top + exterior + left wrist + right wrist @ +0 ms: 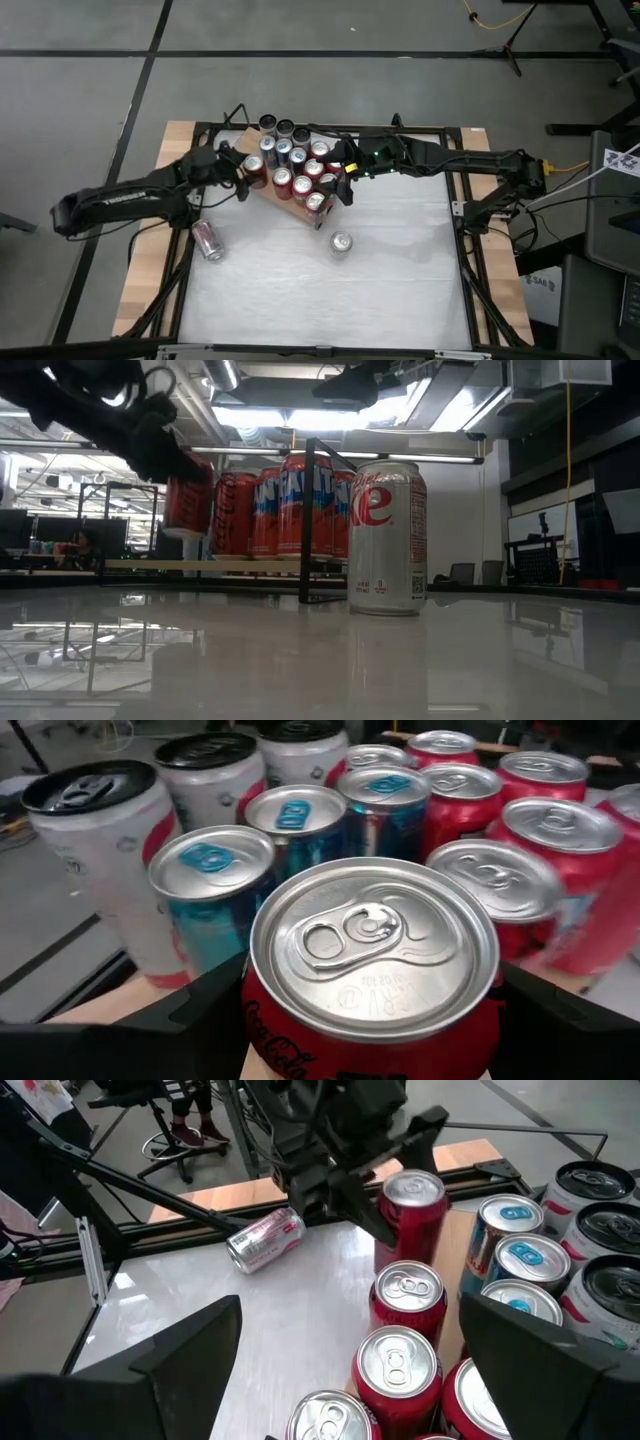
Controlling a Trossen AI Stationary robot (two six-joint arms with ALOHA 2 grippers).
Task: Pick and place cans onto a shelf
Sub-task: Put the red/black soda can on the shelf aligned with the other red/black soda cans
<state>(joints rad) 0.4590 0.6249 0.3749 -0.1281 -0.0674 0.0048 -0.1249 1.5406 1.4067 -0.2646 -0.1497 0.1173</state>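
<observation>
Can point(372, 970) sits clamped in my left pincer point(243, 178); I'd lower it upright onto the shelf point(290, 208) edge, while the right pincer point(343, 190) waits spread wide.

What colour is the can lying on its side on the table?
Silver with red markings, clearest in the right wrist view.

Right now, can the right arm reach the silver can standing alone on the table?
Probably yes. The right hand is open and empty, hovering over the shelf; the silver can stands upright nearby on bare table, nothing between them.
</observation>
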